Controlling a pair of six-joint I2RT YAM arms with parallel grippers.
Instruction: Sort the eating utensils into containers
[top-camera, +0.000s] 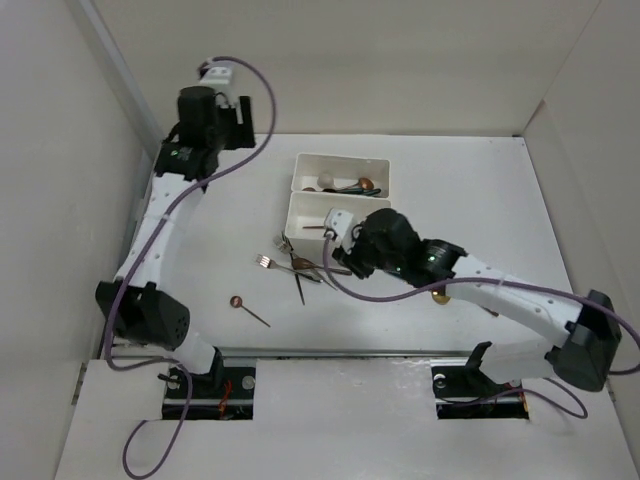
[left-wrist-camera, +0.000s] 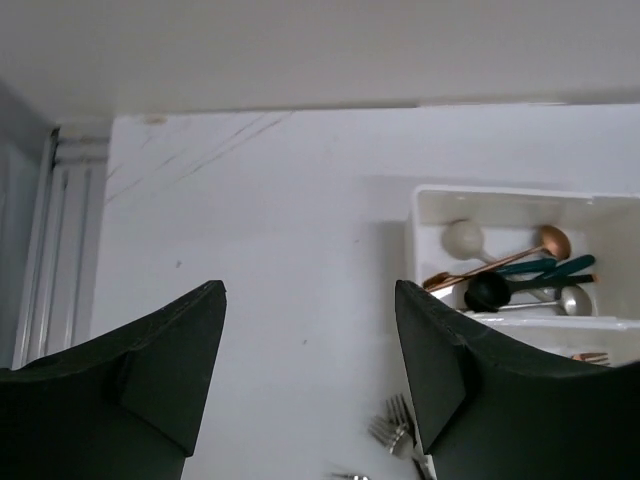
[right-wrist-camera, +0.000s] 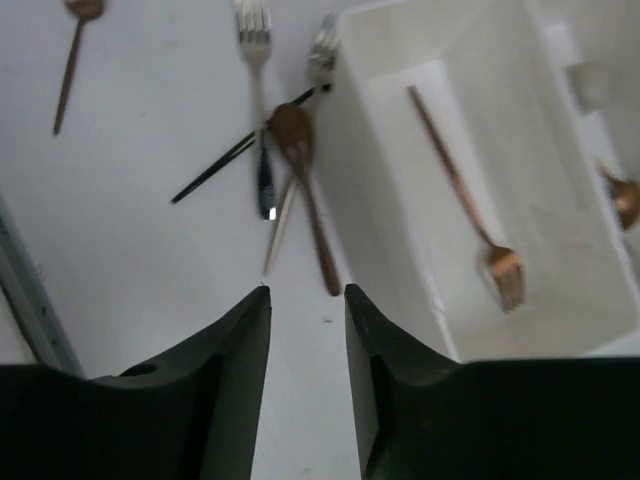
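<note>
Two joined white trays stand mid-table. The far tray (top-camera: 378, 168) holds several spoons (left-wrist-camera: 500, 275), copper, dark-handled and black. The near tray (right-wrist-camera: 400, 80) holds one copper fork (right-wrist-camera: 470, 205). A loose pile lies on the table left of the near tray: a copper spoon (right-wrist-camera: 300, 150), two silver forks (right-wrist-camera: 255, 30), a dark-handled piece (right-wrist-camera: 215, 170). A lone copper spoon (top-camera: 248, 308) lies further left. My right gripper (right-wrist-camera: 305, 290) is open and empty, well above the table just short of the pile (top-camera: 295, 265). My left gripper (left-wrist-camera: 310, 290) is open and empty, raised at the back left (top-camera: 228, 105).
White walls close in the table on the left, back and right. A small gold object (top-camera: 438, 295) lies under my right arm. The right arm's cable loops low near the pile. A metal rail runs along the table's near edge.
</note>
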